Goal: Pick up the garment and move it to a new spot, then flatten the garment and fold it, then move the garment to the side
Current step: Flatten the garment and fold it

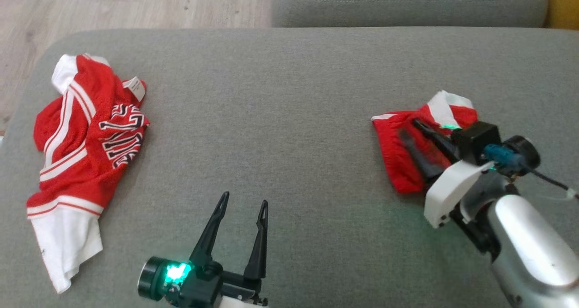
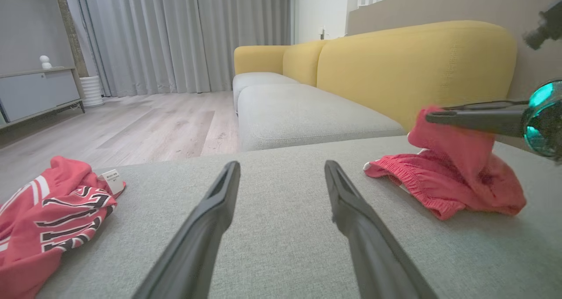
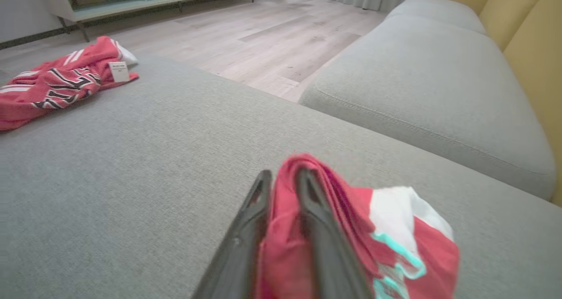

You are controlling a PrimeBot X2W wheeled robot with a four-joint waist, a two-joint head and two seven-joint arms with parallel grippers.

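A small bunched red garment [image 1: 398, 163] with white panels lies at the right of the grey cushion [image 1: 289, 118]. My right gripper [image 1: 408, 128] lies low across it, fingers close together with a fold of red cloth pinched between them [image 3: 284, 174]. In the left wrist view the garment [image 2: 439, 189] rises to the right gripper's fingertips [image 2: 432, 116]. My left gripper [image 1: 244, 198] stands open over bare cushion near the front edge, nothing between its fingers [image 2: 282, 163].
A larger red and white jersey [image 1: 81, 136] with black lettering lies crumpled at the cushion's left edge. A second grey seat [image 1: 407, 5] sits beyond, with a yellow backrest [image 2: 417, 70]. Wooden floor [image 1: 135, 5] lies at the far left.
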